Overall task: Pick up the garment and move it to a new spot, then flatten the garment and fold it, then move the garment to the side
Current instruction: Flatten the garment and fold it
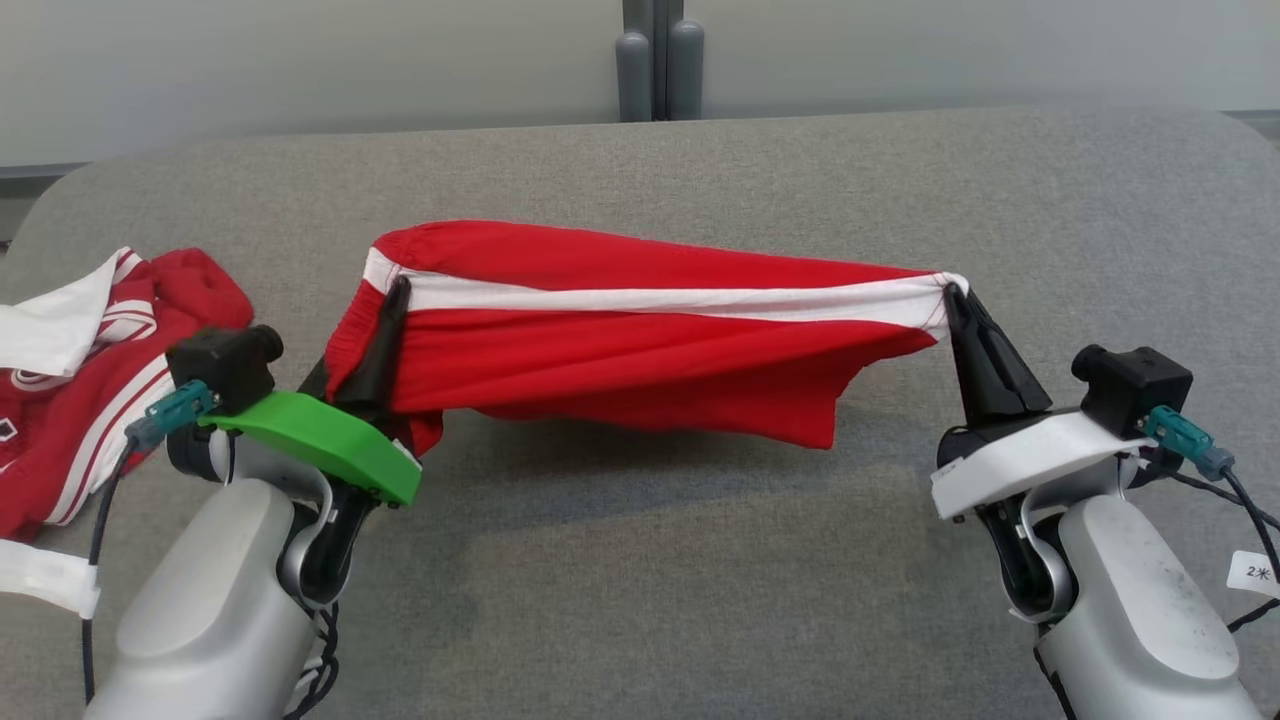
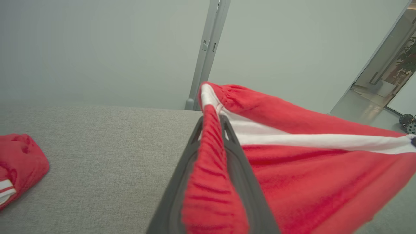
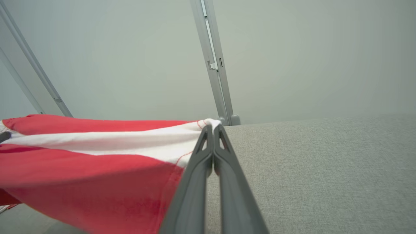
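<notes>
- The grey fabric-covered surface (image 1: 700, 560) is spreading wide ahead of both grippers and between them, giving bare room for laying cloth down. Its far edge is lying well beyond the fingertips, and its rounded corners are curving away outboard of each gripper.
- The red shorts (image 1: 620, 350) are hanging stretched between the two grippers, lifted off the surface, with the lower cloth sagging beneath the grip line and casting a shadow. By the look of it, the carry to a new spot is under way.
- Doing this well is calling for level grippers and a taut white stripe (image 1: 650, 298). The sagging edge should be touching down first, with both grippers then drawing back toward the robot so the cloth is spreading flat.
- A pile of red-and-white clothes (image 1: 90, 370) is lying near the left gripper, on its outboard side. Setting down straight ahead or toward the right gripper's side is looking safer.
- The left gripper (image 1: 395, 295) is pinching the elastic waistband (image 2: 211, 182), with gathered cloth bulging between its fingers.
- The right gripper (image 1: 955, 300) is pressing its fingers together on the hem corner (image 3: 208, 123) at the stripe's end, a thin bite right at the tips. That hold is looking the likelier to slip under too much pull.
</notes>
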Robot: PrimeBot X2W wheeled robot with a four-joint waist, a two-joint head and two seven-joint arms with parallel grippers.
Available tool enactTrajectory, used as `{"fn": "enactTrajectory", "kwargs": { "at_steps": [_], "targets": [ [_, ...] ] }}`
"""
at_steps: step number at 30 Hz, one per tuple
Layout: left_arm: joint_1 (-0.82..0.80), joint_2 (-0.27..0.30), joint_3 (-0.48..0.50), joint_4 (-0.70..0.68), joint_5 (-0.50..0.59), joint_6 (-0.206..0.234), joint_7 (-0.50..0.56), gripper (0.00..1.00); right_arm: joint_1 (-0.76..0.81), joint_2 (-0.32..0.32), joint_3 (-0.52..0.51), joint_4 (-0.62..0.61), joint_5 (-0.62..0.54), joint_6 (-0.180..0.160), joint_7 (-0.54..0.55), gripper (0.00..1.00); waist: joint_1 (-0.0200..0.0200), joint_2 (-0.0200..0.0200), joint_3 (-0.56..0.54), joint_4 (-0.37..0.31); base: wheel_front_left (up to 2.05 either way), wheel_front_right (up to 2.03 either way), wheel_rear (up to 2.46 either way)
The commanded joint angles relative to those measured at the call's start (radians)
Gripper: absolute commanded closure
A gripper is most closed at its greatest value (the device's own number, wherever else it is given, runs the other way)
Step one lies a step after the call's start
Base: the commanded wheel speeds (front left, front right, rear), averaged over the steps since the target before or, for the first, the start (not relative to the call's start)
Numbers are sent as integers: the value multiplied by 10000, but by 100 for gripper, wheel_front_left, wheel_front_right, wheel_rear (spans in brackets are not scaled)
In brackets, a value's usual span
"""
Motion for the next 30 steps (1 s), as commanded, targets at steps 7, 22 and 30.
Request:
{"fn": "enactTrajectory", "kwargs": {
  "at_steps": [7, 22, 30],
  "targets": [
    [360, -112, -340, 139, -599, 24, -94, 100, 367, 38, -133, 20, -102, -20, -8, 100, 0, 0, -64, 99, 0, 0, 0],
    [2401, -928, -388, 862, -23, 24, -101, 0, 1507, 104, 118, 537, -214, -20, -8, 100, 0, 0, -406, 124, 0, 0, 0],
    [2423, -704, -352, 999, -100, 24, -102, 0, 1822, 145, 60, 640, -237, -18, -8, 100, 0, 0, -575, 184, 0, 0, 0]
  ]
}}
